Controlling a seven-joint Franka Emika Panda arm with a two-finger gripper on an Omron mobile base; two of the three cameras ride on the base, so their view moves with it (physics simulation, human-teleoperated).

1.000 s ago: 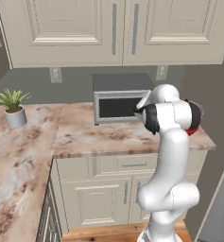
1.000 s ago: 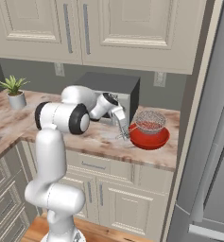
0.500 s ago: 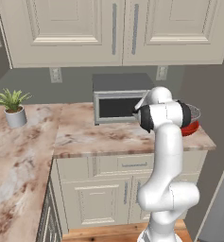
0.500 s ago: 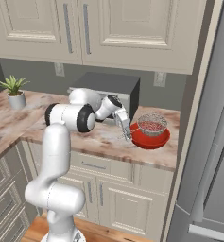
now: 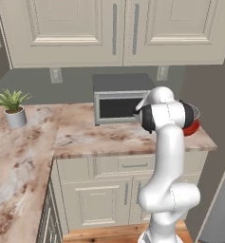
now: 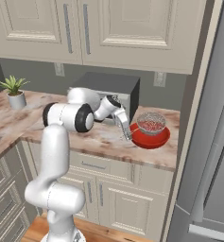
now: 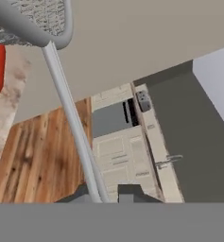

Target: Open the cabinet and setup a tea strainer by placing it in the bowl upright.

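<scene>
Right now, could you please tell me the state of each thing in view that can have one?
Grey fine-mesh metal tea strainer: basket upright in the bowl, handle held by the gripper.
Shallow glossy red bowl: upright on the marble counter, holding the strainer.
Two-finger gripper: shut on the strainer's wire handle.
Grey microwave: door closed.
Cream wall cabinets: doors closed.
Small potted plant: upright on the counter.

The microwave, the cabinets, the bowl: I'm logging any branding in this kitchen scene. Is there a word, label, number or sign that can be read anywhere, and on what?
None: no readable text in any view.
microwave: plain grey casing and dark door, no brand or digits visible.
wall cabinets: plain cream panels with grey handles.
bowl: plain red, with the tea strainer in it, unmarked.
wall outlets: no markings.
</scene>
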